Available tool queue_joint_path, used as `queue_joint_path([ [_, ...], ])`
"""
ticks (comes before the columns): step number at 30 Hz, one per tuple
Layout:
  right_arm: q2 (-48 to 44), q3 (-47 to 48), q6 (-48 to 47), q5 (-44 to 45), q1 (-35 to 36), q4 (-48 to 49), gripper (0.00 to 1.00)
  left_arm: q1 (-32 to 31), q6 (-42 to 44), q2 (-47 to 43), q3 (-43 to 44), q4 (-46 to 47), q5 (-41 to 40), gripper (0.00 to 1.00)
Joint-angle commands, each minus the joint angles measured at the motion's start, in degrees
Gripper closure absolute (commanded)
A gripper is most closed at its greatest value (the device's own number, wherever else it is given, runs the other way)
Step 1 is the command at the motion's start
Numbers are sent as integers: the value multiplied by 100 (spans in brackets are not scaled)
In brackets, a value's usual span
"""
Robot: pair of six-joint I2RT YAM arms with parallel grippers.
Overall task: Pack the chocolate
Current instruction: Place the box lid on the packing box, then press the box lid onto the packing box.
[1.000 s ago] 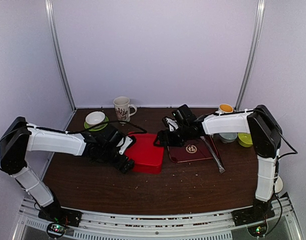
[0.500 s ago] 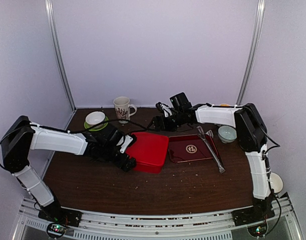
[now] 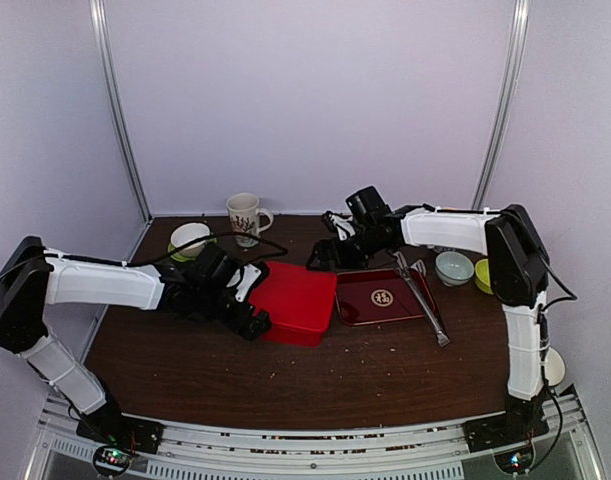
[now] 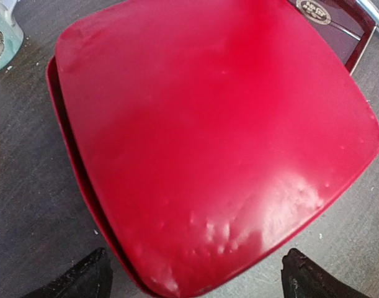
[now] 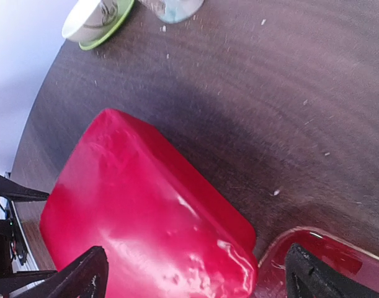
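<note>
A red box (image 3: 303, 300) with its lid askew lies mid-table; its lid fills the left wrist view (image 4: 208, 136) and shows in the right wrist view (image 5: 146, 217). No chocolate pieces show in any view. My left gripper (image 3: 259, 306) is open at the box's left edge. Its fingertips (image 4: 84, 279) straddle a near corner of the lid without holding it, and the gripper (image 4: 195, 282) is empty. My right gripper (image 3: 327, 254) is open and empty, just behind the box's far right corner. In its own view the right gripper (image 5: 198, 279) hovers above the box.
A dark red tray (image 3: 385, 297) lies right of the box, also in the right wrist view (image 5: 325, 261), with metal tongs (image 3: 422, 296) on its right side. A mug (image 3: 246, 215) and a white bowl on a green saucer (image 3: 190, 239) stand behind. Small bowls (image 3: 453, 267) sit far right.
The red box has stayed in place with my left gripper against it. My right gripper drew back from the box and tray towards the rear.
</note>
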Motion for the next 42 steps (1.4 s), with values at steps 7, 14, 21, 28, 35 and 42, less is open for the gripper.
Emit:
queue_joint_path([
  [7,-1346,-1223,281,770,-6,251,0,36,-255,-963,-308,-54,-142,2],
  [14,-1983,-2263,961,729,106,749,0,933,-1068,-1277,-360,314,888,2],
  [21,-2171,-2992,1712,491,265,1405,1,1426,-1667,-1175,-52,271,1052,2],
  [28,-1884,-3048,2201,369,496,1709,3,1802,-1960,-572,335,555,1743,2],
  [35,-1704,-2948,2371,512,650,1706,4,1959,-1946,6,774,418,2189,4],
  [42,-1448,-2591,2292,567,805,1477,3,1969,-1811,701,1141,88,2340,7],
])
